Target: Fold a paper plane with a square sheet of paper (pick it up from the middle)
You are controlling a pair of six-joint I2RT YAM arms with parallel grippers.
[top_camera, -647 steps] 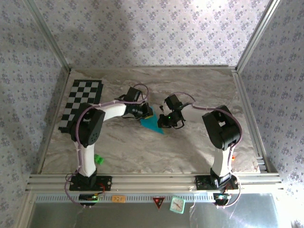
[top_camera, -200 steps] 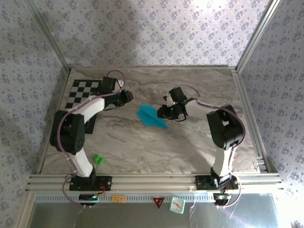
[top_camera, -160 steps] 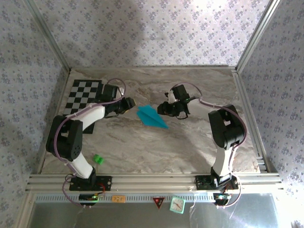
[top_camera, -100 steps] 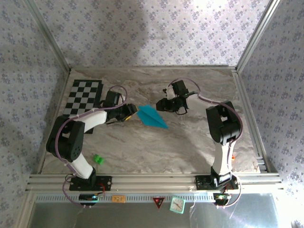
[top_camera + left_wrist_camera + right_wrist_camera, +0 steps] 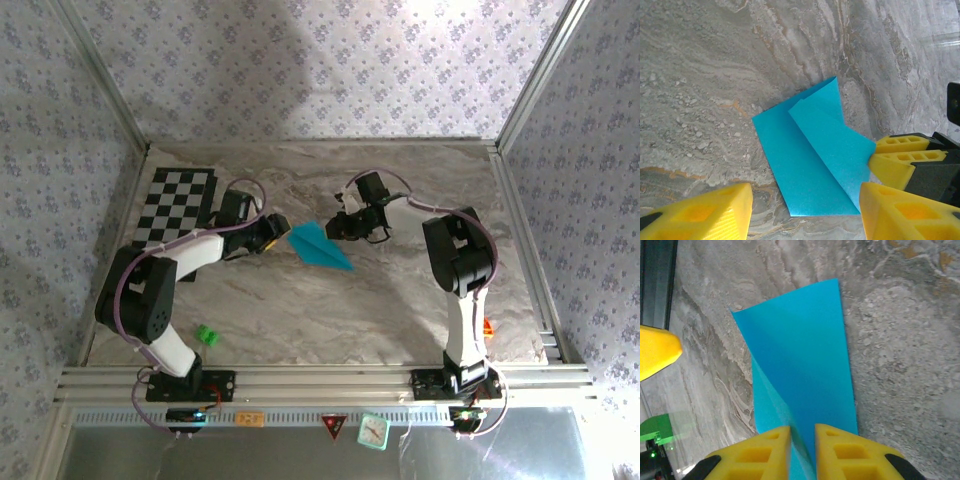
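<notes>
The square sheet of paper [image 5: 318, 246] lies on the marble table, cyan-blue and folded into a pointed shape with a raised flap [image 5: 830, 145]. My left gripper [image 5: 272, 232] is at its left end. Its yellow fingers stand wide open either side of the paper's near edge [image 5: 805, 215], apart from it. My right gripper [image 5: 335, 228] is at the paper's right edge [image 5: 802, 450]. It has closed to a narrow gap around the raised flap of the paper [image 5: 800, 365]. In the left wrist view, the right gripper's fingertips [image 5: 900, 155] meet the paper's corner.
A black-and-white checkerboard mat [image 5: 170, 205] lies at the back left, behind the left arm. A small green block [image 5: 207, 335] sits near the front left. Bare marble stretches in front of the paper [image 5: 340, 310].
The left arm moved left to the paper's left end and its jaws opened. The right gripper shifted to the paper's right edge and is slightly more open than before.
</notes>
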